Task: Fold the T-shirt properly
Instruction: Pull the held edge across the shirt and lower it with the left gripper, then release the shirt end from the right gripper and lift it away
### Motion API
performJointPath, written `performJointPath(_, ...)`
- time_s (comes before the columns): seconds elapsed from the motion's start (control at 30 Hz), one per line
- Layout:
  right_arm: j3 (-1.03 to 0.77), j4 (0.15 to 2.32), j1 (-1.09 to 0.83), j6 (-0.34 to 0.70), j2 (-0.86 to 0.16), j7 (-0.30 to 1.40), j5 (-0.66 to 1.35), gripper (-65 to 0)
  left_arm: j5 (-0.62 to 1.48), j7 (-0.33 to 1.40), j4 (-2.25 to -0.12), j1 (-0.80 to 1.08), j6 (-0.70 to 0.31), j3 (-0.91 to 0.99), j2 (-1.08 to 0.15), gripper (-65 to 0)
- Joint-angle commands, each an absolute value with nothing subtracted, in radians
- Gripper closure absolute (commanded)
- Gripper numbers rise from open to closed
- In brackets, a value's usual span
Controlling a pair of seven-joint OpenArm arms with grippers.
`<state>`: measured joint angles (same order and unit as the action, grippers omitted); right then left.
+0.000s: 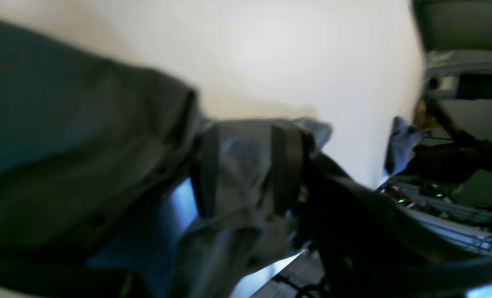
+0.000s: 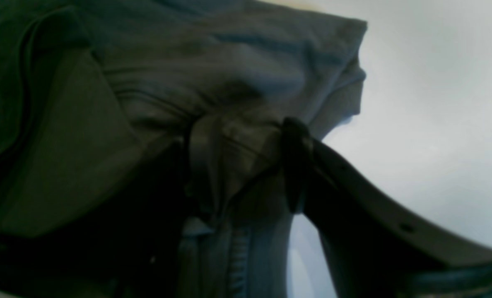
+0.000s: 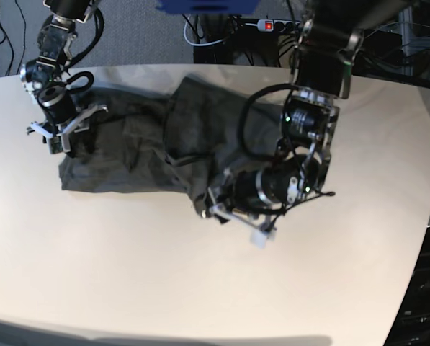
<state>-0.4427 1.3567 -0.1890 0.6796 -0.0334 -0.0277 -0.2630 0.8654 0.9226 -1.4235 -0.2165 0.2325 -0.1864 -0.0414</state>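
Dark grey thin-fabric T-shirt (image 3: 139,148) lies crumpled across the far half of the pale table (image 3: 200,288), partly folded over itself. Left pincer (image 1: 246,165) sits at the shirt's near edge with nothing between its part-open fingers. Right pincer (image 2: 246,161) is at the shirt's other end, fingers apart, a fold of fabric between them.

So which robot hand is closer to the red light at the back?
Left. The left gripper sits below the red light, at the T-shirt's front edge; the right gripper is far off at the other end.
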Motion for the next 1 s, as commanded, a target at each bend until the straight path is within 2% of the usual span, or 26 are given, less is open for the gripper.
performJointPath(0.0, -0.438, 1.353, -0.199, 0.698, -0.035, 0.048, -0.326, -23.9, 0.883, 0.92, -1.442, -0.231, 0.226, -0.183, -0.058, -20.9)
performJointPath(0.1, -0.438, 1.353, -0.199, 0.698, -0.035, 0.048, -0.326, -23.9, 0.883, 0.967, -1.44, -0.22, 0.226, -0.183, -0.085, -17.0)
performJointPath(0.23, -0.438, 1.353, -0.197, 0.698, -0.035, 0.048, -0.326, -23.9, 0.878, 1.026, -1.438, -0.219, 0.226, -0.177, -0.097, -2.8)
performJointPath(0.27, -0.438, 1.353, -0.197, 0.698, -0.035, 0.048, -0.326, -23.9, 0.874, 1.032, -1.437, -0.219, 0.226, -0.177, -0.097, -1.0)
performJointPath(0.43, -0.438, 1.353, -0.196, 0.698, -0.035, 0.048, -0.326, -23.9, 0.869, 1.066, -1.431, -0.219, 0.226, -0.183, -0.096, -2.4)
performJointPath(0.6, -0.438, 1.353, -0.196, 0.698, -0.035, 0.048, -0.326, -23.9, 0.868, 1.101, -1.336, -0.225, 0.228, -0.18, -0.116, -2.4)
performJointPath(0.97, -0.438, 1.353, -0.194, 0.698, -0.035, 0.048, -0.326, -23.9, 0.759, 1.095, -1.314, -0.225, 0.228, -0.177, -0.168, -2.4)
